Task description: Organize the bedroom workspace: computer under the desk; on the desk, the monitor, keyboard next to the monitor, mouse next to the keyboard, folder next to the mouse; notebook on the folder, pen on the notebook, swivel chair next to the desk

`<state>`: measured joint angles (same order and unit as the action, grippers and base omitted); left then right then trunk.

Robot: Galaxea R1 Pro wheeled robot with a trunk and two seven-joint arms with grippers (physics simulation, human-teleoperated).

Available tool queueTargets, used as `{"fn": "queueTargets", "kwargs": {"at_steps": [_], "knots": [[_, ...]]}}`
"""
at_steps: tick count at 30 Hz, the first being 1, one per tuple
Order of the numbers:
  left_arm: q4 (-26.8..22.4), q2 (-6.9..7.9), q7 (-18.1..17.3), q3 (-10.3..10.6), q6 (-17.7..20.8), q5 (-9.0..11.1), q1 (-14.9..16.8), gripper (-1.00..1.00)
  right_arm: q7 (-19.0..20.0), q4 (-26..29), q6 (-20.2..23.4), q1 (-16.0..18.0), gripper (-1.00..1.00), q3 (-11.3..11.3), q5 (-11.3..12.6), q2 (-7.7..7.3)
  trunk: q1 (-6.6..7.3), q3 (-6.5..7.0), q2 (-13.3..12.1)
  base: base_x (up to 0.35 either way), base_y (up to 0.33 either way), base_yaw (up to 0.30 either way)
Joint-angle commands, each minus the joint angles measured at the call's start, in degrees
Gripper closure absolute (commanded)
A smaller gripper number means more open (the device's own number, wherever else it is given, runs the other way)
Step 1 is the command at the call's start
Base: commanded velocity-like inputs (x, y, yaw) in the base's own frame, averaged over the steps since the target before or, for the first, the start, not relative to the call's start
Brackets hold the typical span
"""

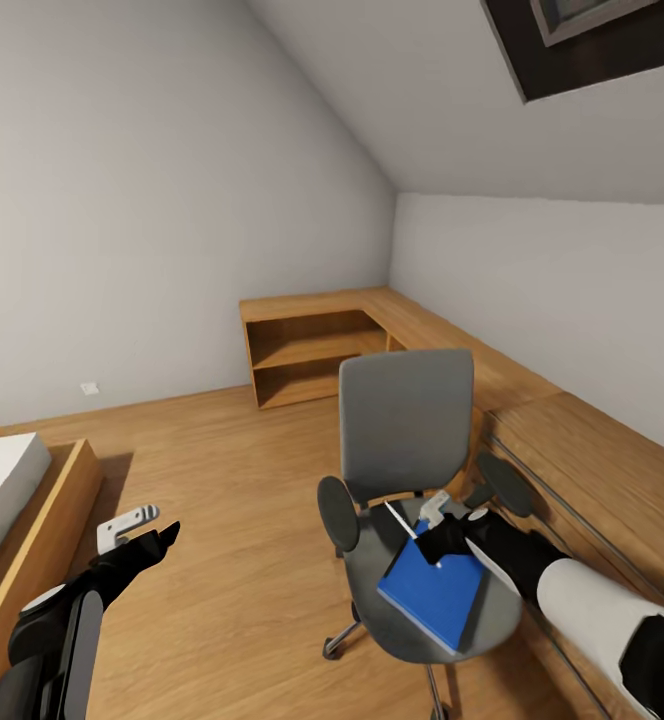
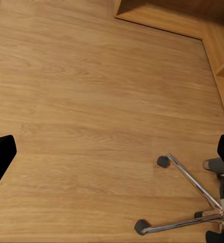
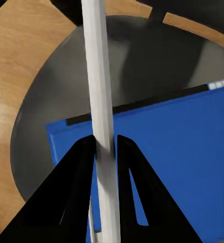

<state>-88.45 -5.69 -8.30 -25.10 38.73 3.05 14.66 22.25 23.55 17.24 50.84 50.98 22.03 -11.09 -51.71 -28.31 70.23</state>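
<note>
The swivel chair [image 1: 407, 415], grey with a chrome star base, stands in the middle of the wooden floor. A blue folder [image 1: 437, 590] lies flat on its seat. Just above the folder's far edge, my right gripper [image 1: 434, 522] is shut on the pen [image 1: 400, 520], a thin pale stick. In the right wrist view the pen [image 3: 99, 101] runs between the two black fingers [image 3: 79, 172] over the folder [image 3: 182, 152]. My left gripper [image 1: 150, 524] hangs open and empty over bare floor left of the chair. The left wrist view looks down on the chair's chrome legs [image 2: 192, 182].
Low light-wood shelving [image 1: 312, 350] runs along the far wall and continues as a long wooden unit [image 1: 592, 470] down the right wall, close behind the chair. A bed in a wooden frame [image 1: 32, 530] sits at the left. Open floor [image 1: 242, 470] lies between them.
</note>
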Motion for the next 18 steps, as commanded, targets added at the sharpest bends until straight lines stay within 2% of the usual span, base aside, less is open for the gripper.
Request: {"fn": "queueTargets", "kwargs": {"at_steps": [1, 4, 5, 13, 14, 18], "knots": [[-0.06, -0.05, -0.19, -0.16, 0.38, 0.30, 0.07, -1.00, -0.88, 0.46, 0.64, 0.05, 1.00, 0.21, 1.28, -0.12, 0.22, 0.12, -0.38, 0.000, 0.000, 0.000], [-0.06, -0.04, -0.16, -0.15, 0.38, 0.29, 0.07, -1.00, -4.53, 1.13, 1.13, 0.05, 1.00, -0.04, 3.50, -0.23, 0.88, 0.66, -1.58, 0.000, 0.000, 0.000], [-0.06, -0.04, -0.15, -0.14, 0.38, 0.29, 0.07, -1.00, -7.62, 1.52, 1.29, 0.05, 1.00, -0.41, 4.89, -0.27, 1.10, 0.84, -1.98, 0.000, 0.000, 0.000], [-0.05, -0.03, -0.14, -0.13, 0.38, 0.22, 0.08, -1.00, -20.15, 4.76, 1.52, -0.03, 1.00, -1.87, 9.91, -0.45, 2.86, 2.28, -5.19, 0.000, 0.000, 0.000], [-0.05, -0.03, -0.14, -0.13, 0.38, 0.22, 0.09, -1.00, -22.60, 5.92, 1.54, -0.07, 1.00, -1.99, 11.08, -0.75, 3.08, 2.46, -5.59, 0.000, 0.000, 0.000], [-0.05, -0.03, -0.14, -0.09, 0.38, 0.21, 0.09, -1.00, -26.00, 9.42, 1.56, -0.31, 1.00, -2.10, 13.44, -2.27, 3.96, 3.17, -7.20, 0.000, 0.000, 0.000]]}}
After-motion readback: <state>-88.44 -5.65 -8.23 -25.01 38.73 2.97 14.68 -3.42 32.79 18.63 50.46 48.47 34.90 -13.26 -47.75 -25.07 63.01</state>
